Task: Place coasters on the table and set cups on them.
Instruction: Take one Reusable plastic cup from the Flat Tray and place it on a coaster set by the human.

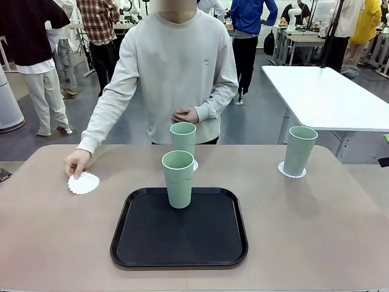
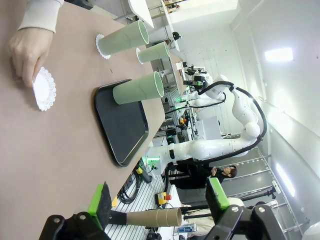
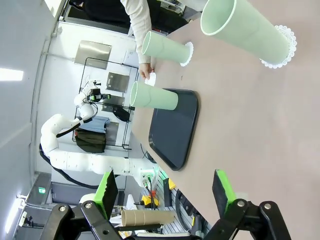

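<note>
Three mint-green cups stand on or near the black tray (image 1: 146,249). One cup (image 1: 178,179) stands upright on the tray's far edge. A second cup (image 1: 183,140) sits behind it on a coaster (image 1: 195,165). The third cup (image 1: 299,151) stands on a coaster (image 1: 292,171) at the far right of the table (image 1: 55,237). A person's hand (image 1: 77,163) holds a third coaster (image 1: 83,182) by its edge, one side still lifted, at the far left. My left gripper (image 2: 158,200) is open and empty, far from that coaster (image 2: 44,89). My right gripper (image 3: 166,190) is open and empty, back from the nearest cup (image 3: 247,31).
A white rectangular table (image 1: 328,97) stands beyond the far right corner. The person stands at the middle of the far edge, and other people move about behind. The right arm (image 2: 220,145) shows in the left wrist view and the left arm (image 3: 65,145) in the right wrist view.
</note>
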Available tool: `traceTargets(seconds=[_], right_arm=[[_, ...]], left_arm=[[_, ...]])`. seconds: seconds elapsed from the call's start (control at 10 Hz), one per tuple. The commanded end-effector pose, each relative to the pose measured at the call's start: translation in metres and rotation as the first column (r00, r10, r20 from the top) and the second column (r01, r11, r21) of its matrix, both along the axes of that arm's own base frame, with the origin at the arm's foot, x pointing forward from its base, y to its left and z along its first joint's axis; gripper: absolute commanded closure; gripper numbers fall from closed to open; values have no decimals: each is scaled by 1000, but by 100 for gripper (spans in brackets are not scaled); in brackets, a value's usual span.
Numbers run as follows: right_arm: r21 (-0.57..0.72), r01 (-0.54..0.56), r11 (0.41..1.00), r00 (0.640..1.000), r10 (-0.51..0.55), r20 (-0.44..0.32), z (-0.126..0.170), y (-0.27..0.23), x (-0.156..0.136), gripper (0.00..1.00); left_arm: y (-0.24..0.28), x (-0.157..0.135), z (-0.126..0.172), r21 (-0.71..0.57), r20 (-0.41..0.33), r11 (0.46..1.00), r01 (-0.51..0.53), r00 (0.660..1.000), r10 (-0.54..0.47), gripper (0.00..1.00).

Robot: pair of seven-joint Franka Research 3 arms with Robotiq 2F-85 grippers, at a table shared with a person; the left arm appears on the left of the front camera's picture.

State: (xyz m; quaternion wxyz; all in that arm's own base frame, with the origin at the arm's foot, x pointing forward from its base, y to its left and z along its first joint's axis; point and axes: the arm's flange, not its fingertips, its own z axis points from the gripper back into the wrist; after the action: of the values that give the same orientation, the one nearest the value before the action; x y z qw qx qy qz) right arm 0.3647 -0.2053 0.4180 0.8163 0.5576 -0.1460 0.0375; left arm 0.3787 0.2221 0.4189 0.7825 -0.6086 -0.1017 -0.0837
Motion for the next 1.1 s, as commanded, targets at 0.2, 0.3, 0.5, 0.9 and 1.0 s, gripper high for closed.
traceTargets(seconds=[0.2, 0.3, 0.5, 0.9, 1.0], right_arm=[[-2, 7, 1000, 1000, -7, -8, 1, 0, 1, 0], [-2, 7, 1000, 1000, -7, -8, 1, 0, 1, 0], [-2, 7, 1000, 1000, -7, -8, 1, 0, 1, 0], [-2, 7, 1000, 1000, -7, -8, 1, 0, 1, 0], [-2, 7, 1000, 1000, -7, -8, 1, 0, 1, 0]], left_arm=[[0, -2, 2, 0, 4, 1000, 1, 1000, -1, 0], [0, -2, 2, 0, 4, 1000, 1, 1000, -1, 0], [0, -2, 2, 0, 4, 1000, 1, 1000, -1, 0], [0, -2, 2, 0, 4, 1000, 1, 1000, -1, 0], [0, -2, 2, 0, 4, 1000, 1, 1000, -1, 0]])
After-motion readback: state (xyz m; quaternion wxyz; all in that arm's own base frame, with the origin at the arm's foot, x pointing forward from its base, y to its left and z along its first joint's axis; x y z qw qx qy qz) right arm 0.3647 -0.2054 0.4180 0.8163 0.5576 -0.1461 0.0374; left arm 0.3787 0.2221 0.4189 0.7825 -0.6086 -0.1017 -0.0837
